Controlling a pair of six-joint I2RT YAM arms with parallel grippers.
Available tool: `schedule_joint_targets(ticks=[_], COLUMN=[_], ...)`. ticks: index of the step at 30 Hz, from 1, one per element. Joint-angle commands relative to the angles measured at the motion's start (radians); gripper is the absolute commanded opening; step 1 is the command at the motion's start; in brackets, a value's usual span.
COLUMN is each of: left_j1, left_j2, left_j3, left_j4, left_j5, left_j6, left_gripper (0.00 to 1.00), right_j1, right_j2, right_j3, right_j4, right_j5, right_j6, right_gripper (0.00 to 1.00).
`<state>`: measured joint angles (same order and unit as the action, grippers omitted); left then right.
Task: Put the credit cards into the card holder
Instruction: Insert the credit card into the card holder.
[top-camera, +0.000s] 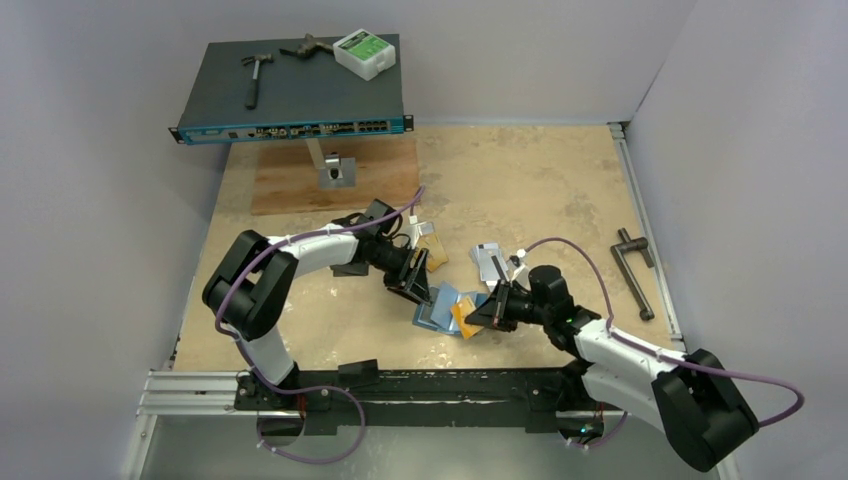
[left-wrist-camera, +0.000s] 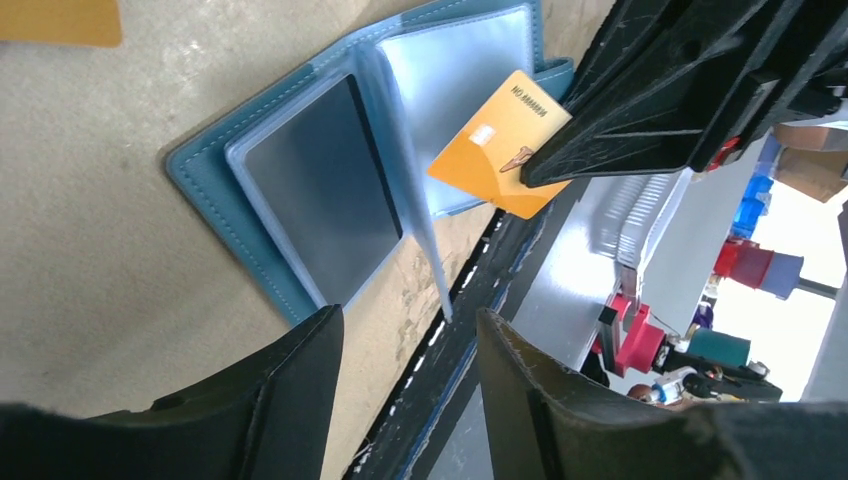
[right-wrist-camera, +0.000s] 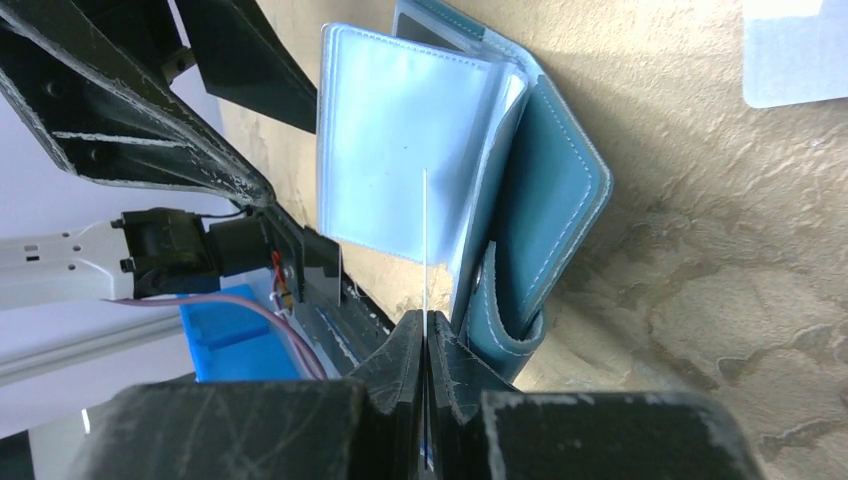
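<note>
Clamping an orange card (left-wrist-camera: 495, 145), right pincer (right-wrist-camera: 425, 335) holds its corner over the clear pocket of the card holder (left-wrist-camera: 200, 170), lying open near the counter (top-camera: 540, 180) front edge. Left pincer (left-wrist-camera: 410, 318) hangs apart just above the holder; spare cards (top-camera: 490, 260) lie beyond, bare counter past them.

A dark grey flat network switch with a blue front panel (top-camera: 300, 90) is sitting at the upper left of the top view. A hammer with a dark handle (top-camera: 256, 78), a small dark tool (top-camera: 306, 46) and a white box with a green label (top-camera: 364, 52) are lying on top of it. Below it, a brown wooden board (top-camera: 285, 188) is carrying a silvery metal bracket (top-camera: 336, 172). A black L-shaped metal handle (top-camera: 636, 265) is lying at the right on the beige mottled tabletop (top-camera: 540, 180). An aluminium rail (top-camera: 190, 390) is running along the bottom left.
</note>
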<state>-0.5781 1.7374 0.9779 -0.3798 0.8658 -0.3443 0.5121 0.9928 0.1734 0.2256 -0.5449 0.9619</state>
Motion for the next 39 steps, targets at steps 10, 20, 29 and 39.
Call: schedule_joint_targets(ticks=[10, 20, 29, 39], left_j1=[-0.001, -0.049, -0.077, -0.077], left_j2=[0.018, 0.104, 0.129, 0.194], left_j3=[0.03, 0.044, 0.087, 0.098], left_j4=[-0.073, -0.076, -0.04, 0.005], left_j5=[-0.135, -0.117, -0.063, -0.013], left_j6=[0.05, 0.026, -0.007, -0.054], left_gripper=[0.68, 1.0, 1.0, 0.65], right_j1=[0.007, 0.007, 0.008, 0.007], right_j2=[-0.047, -0.068, -0.06, -0.045], right_j3=[-0.035, -0.136, -0.116, -0.147], right_j4=[-0.047, 0.006, 0.031, 0.084], right_j5=[0.094, 0.1, 0.085, 0.064], right_j6=[-0.031, -0.006, -0.003, 0.011], right_gripper=[0.0, 0.0, 0.0, 0.0])
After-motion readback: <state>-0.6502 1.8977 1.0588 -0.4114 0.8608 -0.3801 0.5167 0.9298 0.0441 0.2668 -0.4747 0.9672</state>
